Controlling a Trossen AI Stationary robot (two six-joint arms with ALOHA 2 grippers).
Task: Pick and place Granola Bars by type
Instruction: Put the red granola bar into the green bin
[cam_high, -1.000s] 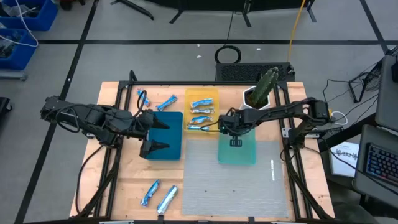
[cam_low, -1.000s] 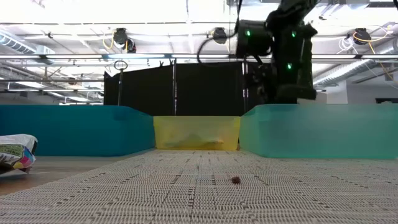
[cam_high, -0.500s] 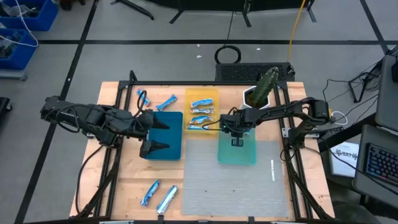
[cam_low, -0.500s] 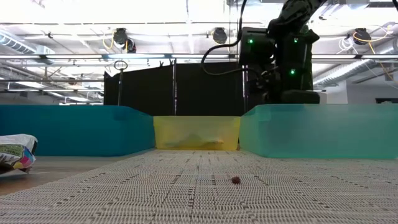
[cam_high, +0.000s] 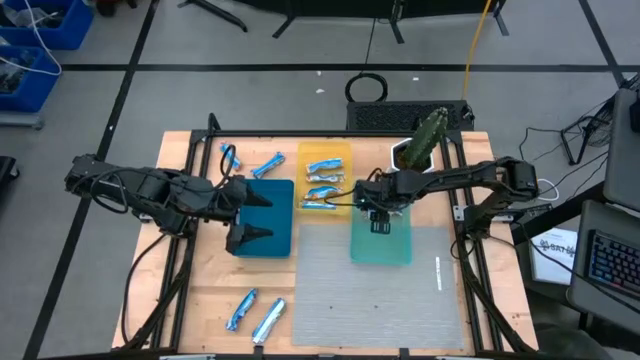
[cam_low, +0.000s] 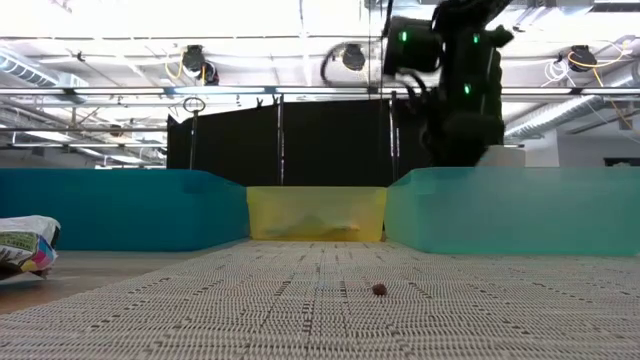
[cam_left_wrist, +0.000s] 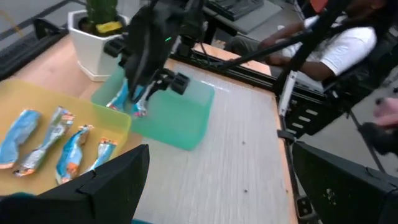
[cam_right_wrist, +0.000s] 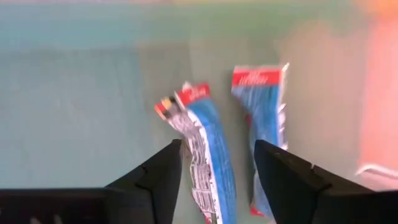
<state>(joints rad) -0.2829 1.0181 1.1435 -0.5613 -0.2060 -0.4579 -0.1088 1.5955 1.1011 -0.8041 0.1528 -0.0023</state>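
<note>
Two blue-and-white granola bars (cam_right_wrist: 205, 152) (cam_right_wrist: 264, 121) lie flat, side by side, on the floor of the teal tray (cam_high: 381, 250), at its far end. My right gripper (cam_right_wrist: 219, 149) (cam_high: 380, 218) hovers open above them, its fingers on either side of one bar. Several more blue bars (cam_high: 323, 182) lie in the yellow tray (cam_high: 343, 152). Two bars (cam_high: 268, 165) rest on the wood at the far left, and two (cam_high: 255, 314) near the front edge. My left gripper (cam_high: 262, 218) stands open over the blue tray (cam_high: 275, 240), holding nothing.
A potted cactus (cam_high: 420, 145) stands just behind the teal tray, close to my right arm. A grey ribbed mat (cam_high: 380, 300) covers the table's near right part. A colourful wrapped packet (cam_low: 25, 245) lies at the left in the low view. A seated person (cam_left_wrist: 336, 43) is beyond the table.
My right gripper has risen above the teal tray's far end: in the low view it stands higher over the tray wall than half a second ago. My left arm has kept still.
</note>
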